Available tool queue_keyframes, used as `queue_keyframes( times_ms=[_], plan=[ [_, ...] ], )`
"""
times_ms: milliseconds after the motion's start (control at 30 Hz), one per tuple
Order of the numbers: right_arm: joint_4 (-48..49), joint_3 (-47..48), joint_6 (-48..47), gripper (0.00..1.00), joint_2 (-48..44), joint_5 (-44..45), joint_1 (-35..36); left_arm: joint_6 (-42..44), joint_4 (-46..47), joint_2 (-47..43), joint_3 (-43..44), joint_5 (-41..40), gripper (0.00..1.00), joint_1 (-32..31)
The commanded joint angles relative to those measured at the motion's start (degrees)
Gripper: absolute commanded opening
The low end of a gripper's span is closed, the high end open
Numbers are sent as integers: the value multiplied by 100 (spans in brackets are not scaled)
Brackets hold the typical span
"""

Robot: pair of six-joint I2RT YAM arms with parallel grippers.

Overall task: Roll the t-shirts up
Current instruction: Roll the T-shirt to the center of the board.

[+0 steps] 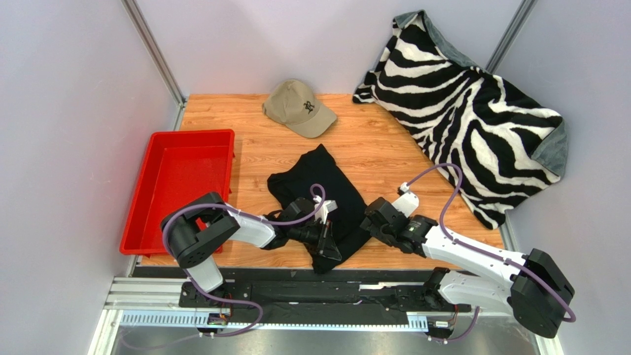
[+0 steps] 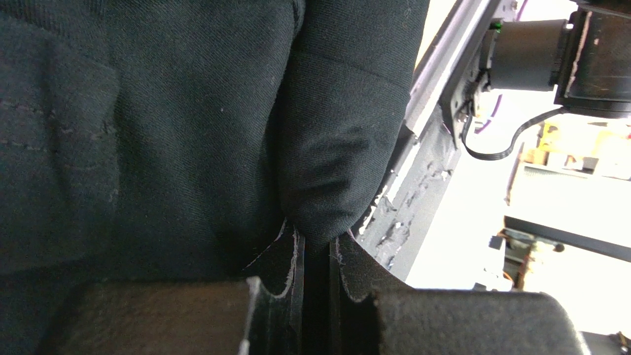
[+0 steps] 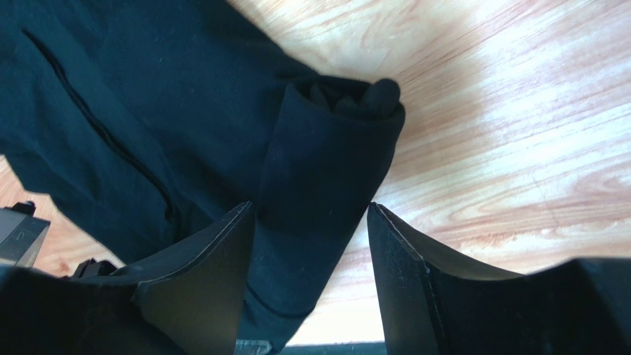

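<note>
Rolling is barely beginning: my left pincer (image 2: pixel 317 248) is pinching the plain black cotton t-shirt (image 1: pixel 318 176), my right pincer (image 3: pixel 311 216) gaping astride its rolled end.

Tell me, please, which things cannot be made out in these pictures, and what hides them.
Top view: the left gripper and the right gripper cover the near end of the shirt.
Left wrist view: the shirt fills the left and middle of the frame; the pinched fold runs between the shut fingers, out of sight.
Right wrist view: the lower end of the roll is cut off by the bottom edge.
Top view: the emblem on the cap is too small to read.
</note>
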Motion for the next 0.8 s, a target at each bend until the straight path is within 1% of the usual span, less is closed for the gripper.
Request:
queue_keyframes(
  times_ms=[0,67,200,300,333,367,433,467,533,567,633,667,733,767],
  plan=[
    [441,-184,272,59,46,513,36,-160,138,179,-95,413,3,23],
    [424,-184,255,56,117,530,36,-204,182,197,-95,466,3,40],
    [57,-62,263,53,283,618,36,-231,305,241,-68,580,3,49],
    [-260,149,80,25,450,680,10,-178,323,206,-42,651,5,49],
    [-366,219,27,9,503,663,-25,-143,323,188,-33,668,7,49],
    [-489,333,-61,4,660,645,-43,-116,323,171,-24,686,12,49],
    [-972,658,-219,0,845,662,-61,-46,297,74,2,703,20,49],
    [-1121,755,-263,0,925,680,-69,-11,253,31,28,686,29,49],
    [-1482,1045,-482,0,1127,654,-96,103,104,-128,63,598,37,49],
    [-1614,1133,-536,0,1188,636,-96,156,-88,-267,90,485,42,49],
    [-1913,1387,-746,0,1347,601,-157,348,-344,-444,160,326,46,49],
    [-2079,1476,-808,0,1399,575,-175,437,-641,-662,178,125,49,49],
    [-2221,1678,-1001,0,1558,505,-254,674,-959,-927,248,-148,50,49],
    [-2335,1731,-1072,0,1610,426,-280,753,-1282,-1224,257,-480,50,49]
  ],
)
